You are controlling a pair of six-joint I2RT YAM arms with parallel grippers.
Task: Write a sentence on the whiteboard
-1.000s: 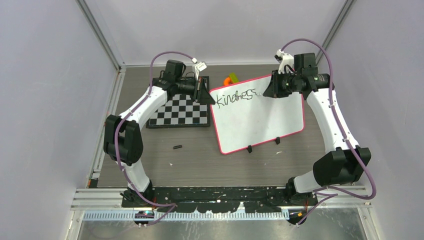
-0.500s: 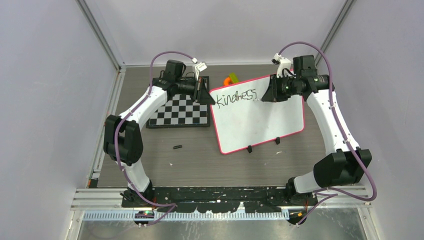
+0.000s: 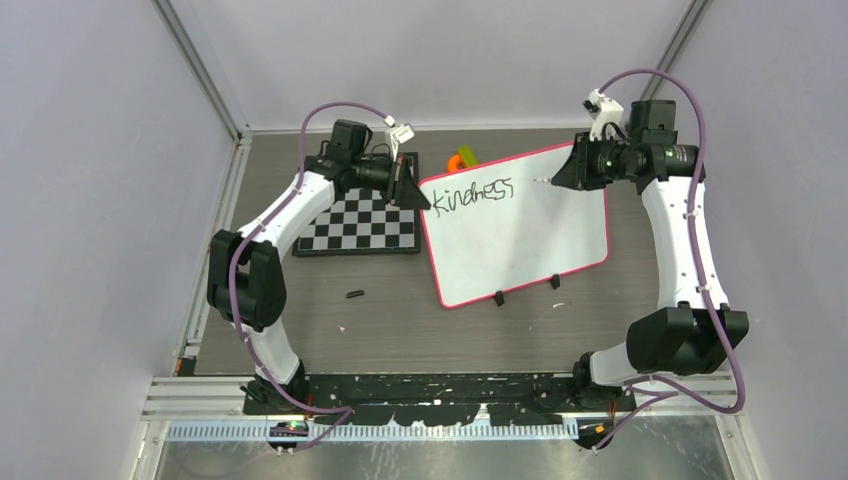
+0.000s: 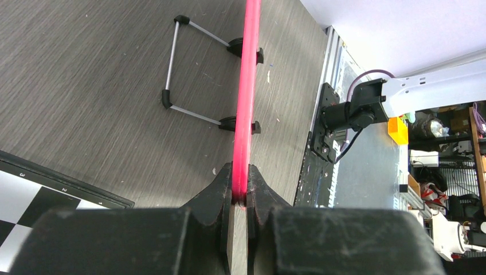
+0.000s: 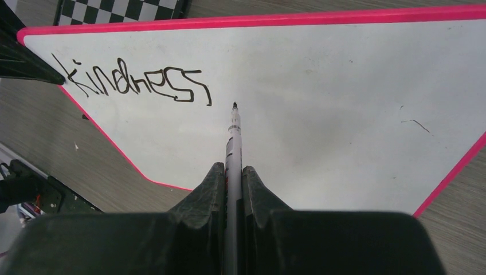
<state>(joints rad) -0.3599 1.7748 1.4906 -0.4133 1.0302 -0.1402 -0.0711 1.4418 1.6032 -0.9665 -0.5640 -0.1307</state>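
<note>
**Top external view.** The table (image 3: 300, 330) is dark grey wood-grain, enclosed by pale lilac walls with aluminium posts in the rear corners. The whiteboard (image 3: 520, 235) sits right of centre towards the back, turned at an angle, with two black clips (image 3: 499, 297) on its near edge. The sentence (image 3: 478, 193) consists of one legible word, "kindness", along the upper left of the board. The left gripper (image 3: 412, 192) is at the board's upper left corner. The right gripper (image 3: 557, 180) is over the upper right area, with a marker (image 3: 542, 181) projecting towards the word. A checkerboard (image 3: 360, 222) lies just left of the board. An orange-and-green item (image 3: 462, 158) sits behind the board, and a small black piece (image 3: 353, 294) lies apart on the table.

**Left wrist view.** The board is seen edge-on as a pink strip. The left jaws are clamped tight on this frame. Not seen from above: a wire stand (image 4: 172, 63) behind the board and cluttered shelving (image 4: 453, 172) beyond the table.

**Right wrist view.** The right jaws are closed on the marker barrel. The tip is just right of the final "s"; contact with the surface cannot be determined. Only this view shows a faint stray mark (image 5: 419, 124) towards the right edge.
</note>
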